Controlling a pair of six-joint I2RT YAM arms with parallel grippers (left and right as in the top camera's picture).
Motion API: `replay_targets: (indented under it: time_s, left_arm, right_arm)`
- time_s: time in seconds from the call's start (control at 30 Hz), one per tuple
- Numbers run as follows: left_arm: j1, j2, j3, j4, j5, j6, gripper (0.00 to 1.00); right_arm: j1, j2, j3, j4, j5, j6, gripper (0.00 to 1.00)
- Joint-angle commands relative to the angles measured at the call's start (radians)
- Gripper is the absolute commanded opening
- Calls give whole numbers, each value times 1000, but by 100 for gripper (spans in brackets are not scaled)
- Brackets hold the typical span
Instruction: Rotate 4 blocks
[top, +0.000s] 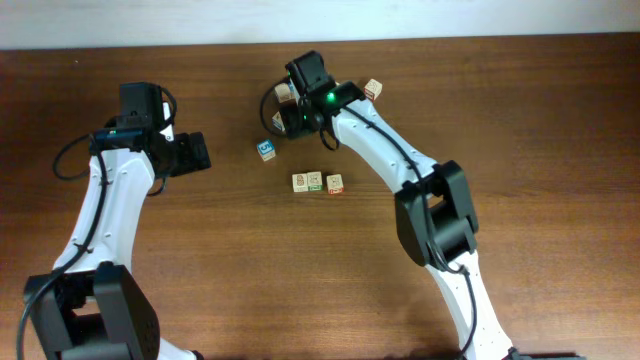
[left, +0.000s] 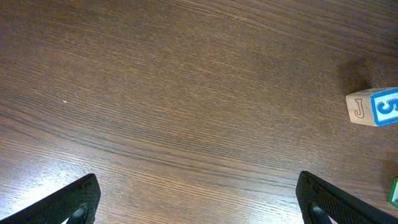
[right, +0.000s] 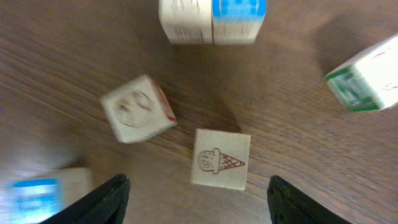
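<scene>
2 grippers, left spread wide, right part open; left gripper (left: 198, 186) over table (left: 186, 93); right gripper (right: 198, 190) over ice-cream block (right: 221, 158), not touching

The left gripper (left: 199, 202) is held well above the table (top: 560, 120), toward its left side, jaws spread wide. The right arm (top: 390, 150) is stretched toward the table's far edge, the right gripper (right: 198, 196) pointed down, fingers parted.

Soft even light, faint shadows; overhead and left wrist views sharp; right wrist view blurs the blocks (right: 138, 109).
</scene>
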Motion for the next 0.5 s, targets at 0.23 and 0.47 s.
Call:
replay_targets:
  time_s: [0.23, 0.47]
  left_arm:
    - [1, 4, 13, 1, -11, -12, 99]
    - [1, 4, 13, 1, -11, -12, 99]
  right_arm:
    - [-15, 75, 5, 86, 50, -36, 36]
    - [-14, -25, 208, -250, 29, -32, 27]
